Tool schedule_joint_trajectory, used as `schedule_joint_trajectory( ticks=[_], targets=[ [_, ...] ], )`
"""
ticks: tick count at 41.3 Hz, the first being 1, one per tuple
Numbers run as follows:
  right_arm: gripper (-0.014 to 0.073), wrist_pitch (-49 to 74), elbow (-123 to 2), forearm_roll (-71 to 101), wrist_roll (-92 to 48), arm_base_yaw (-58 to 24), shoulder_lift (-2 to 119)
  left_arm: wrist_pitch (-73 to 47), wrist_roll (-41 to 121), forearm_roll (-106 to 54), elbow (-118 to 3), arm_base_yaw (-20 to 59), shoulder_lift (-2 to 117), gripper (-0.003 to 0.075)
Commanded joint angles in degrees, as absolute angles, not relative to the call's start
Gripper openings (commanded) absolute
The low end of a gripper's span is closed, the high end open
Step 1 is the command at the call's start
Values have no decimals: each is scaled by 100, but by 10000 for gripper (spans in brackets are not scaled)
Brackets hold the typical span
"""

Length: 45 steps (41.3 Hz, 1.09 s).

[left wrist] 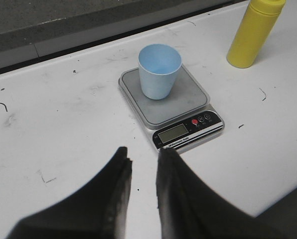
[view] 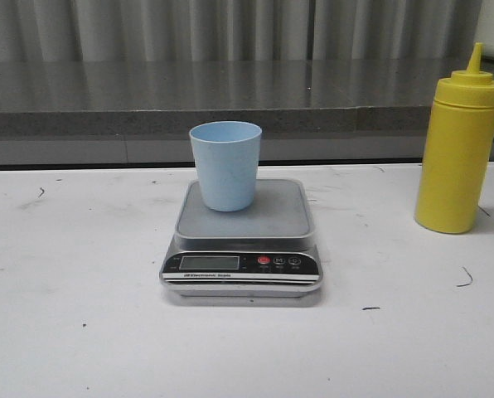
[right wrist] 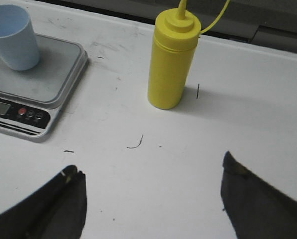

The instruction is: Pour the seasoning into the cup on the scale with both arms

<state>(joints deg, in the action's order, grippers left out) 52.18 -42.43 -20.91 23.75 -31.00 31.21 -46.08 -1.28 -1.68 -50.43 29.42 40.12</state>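
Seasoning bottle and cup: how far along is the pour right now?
Done: the cup stands upright on the scale, toward its back left. In hand: nothing. The seasoning bottle stands upright on the table to the scale's right, untouched. The right gripper has its jaws spread wide, short of the bottle; the left gripper has its jaws only narrowly apart, short of the scale. Left: grasp the bottle, tilt it over the cup, pour.

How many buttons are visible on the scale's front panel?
3, in a row right of the display on the scale: a red button, then two dark buttons. None seem hidden.
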Motion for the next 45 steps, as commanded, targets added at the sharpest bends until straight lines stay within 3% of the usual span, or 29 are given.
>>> schedule_joint_trajectory(
  ticks=[1, 29, 34, 40, 45],
  targets=[
    [570, 5006, -4431, -1833, 2123, -3152, 2913, -4182, -136, -230, -5189, 2984, 3997, 134],
    [566, 5144, -4431, -1645, 1764, -3219, 2783, -4083, -136, -230, -5189, 2984, 4008, 134],
    [451, 5144, -4431, -1645, 1764, -3219, 2783, -4057, -136, -230, -5189, 2984, 4008, 134],
    [175, 5144, -4431, -1645, 1764, -3219, 2783, -4057, -136, -230, -5189, 2984, 4008, 134],
    [4, 5144, -4431, -1645, 1764, -3219, 2783, -4057, -136, -245, -5189, 2984, 4008, 134]
  ],
)
